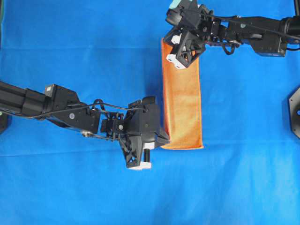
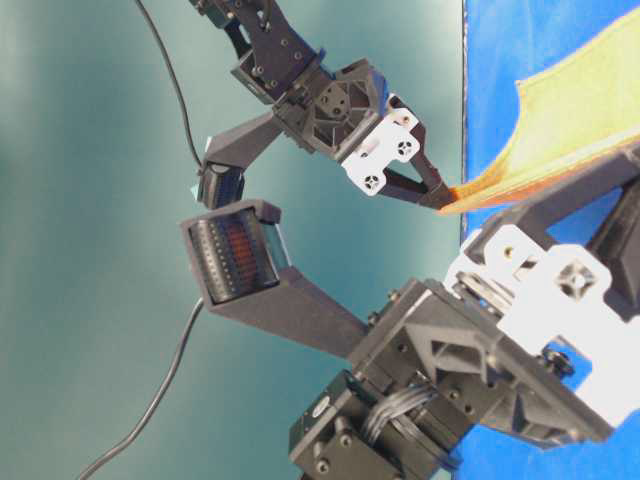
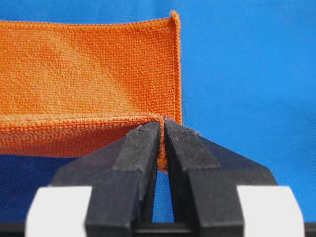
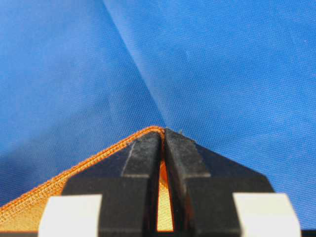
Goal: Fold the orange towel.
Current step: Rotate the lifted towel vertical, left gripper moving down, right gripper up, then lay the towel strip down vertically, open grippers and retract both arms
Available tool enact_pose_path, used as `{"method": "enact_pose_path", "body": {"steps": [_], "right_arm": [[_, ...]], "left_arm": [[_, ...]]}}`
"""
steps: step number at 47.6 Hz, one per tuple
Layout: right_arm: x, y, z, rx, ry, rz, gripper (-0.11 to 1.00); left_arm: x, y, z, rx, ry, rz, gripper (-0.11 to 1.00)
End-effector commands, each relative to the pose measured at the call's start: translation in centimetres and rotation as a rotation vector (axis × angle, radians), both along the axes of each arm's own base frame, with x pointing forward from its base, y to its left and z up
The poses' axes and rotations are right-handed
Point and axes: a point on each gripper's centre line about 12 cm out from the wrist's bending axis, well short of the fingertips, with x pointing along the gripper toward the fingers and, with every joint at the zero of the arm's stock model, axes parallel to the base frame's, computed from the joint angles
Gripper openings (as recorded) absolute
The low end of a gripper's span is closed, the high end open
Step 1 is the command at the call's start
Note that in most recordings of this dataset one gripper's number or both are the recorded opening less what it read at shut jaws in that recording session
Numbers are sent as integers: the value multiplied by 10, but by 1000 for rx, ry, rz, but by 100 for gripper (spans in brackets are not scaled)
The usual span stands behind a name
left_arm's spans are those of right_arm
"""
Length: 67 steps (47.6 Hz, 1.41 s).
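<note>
The orange towel (image 1: pixel 183 103) lies as a narrow doubled strip on the blue cloth, running from far to near, right of the middle. My left gripper (image 1: pixel 161 138) is shut on its near left corner; in the left wrist view the fingertips (image 3: pixel 163 123) pinch the hem, and the towel (image 3: pixel 89 64) spreads beyond them with its edge lifted. My right gripper (image 1: pixel 167 43) is shut on the far left corner. In the right wrist view the hem (image 4: pixel 98 158) curves over its closed tips (image 4: pixel 163 132). The table-level view shows that gripper (image 2: pixel 440 200) holding the towel's corner (image 2: pixel 560 120) raised.
The large blue cloth (image 1: pixel 70 47) covers the whole table. A black arm base (image 1: pixel 295 112) sits at the right edge. The left arm (image 1: pixel 56 108) stretches in from the left and the right arm (image 1: pixel 253 35) from the far right.
</note>
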Motion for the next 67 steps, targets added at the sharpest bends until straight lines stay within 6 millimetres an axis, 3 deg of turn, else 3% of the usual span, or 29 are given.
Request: {"method": "enact_pose_path", "body": {"steps": [1, 7, 14, 17, 19, 23, 27, 38, 46, 56, 67], "right_arm": [[4, -4, 13, -22, -37, 2, 3], [7, 0, 12, -27, -32, 21, 4], [9, 5, 12, -36, -28, 44, 6], [10, 8, 11, -43, -25, 57, 15], [10, 8, 12, -47, -25, 60, 27], [10, 8, 14, -55, -26, 67, 45], [8, 10, 22, -70, -35, 77, 52], [-4, 22, 46, -107, -60, 104, 50], [-24, 42, 59, -119, -87, 136, 50], [-56, 68, 66, -116, -129, 171, 50], [-103, 103, 79, -106, -340, 224, 50]], "left_arm": [[1, -19, 20, -7, -52, -43, 4], [3, -18, 20, -7, -55, -39, 13], [7, -15, 24, -9, -67, -33, 39], [8, -13, 24, -7, -66, -27, 46], [7, -11, 25, -6, -64, -25, 49], [4, -7, 31, -4, -58, -18, 48], [-1, -2, 42, 1, -50, -12, 48], [-32, 21, 89, 50, -93, -7, 48], [-57, 34, 112, 75, -148, 1, 48], [-87, 54, 123, 81, -195, 50, 48], [-127, 83, 127, 88, -315, 140, 48]]}}
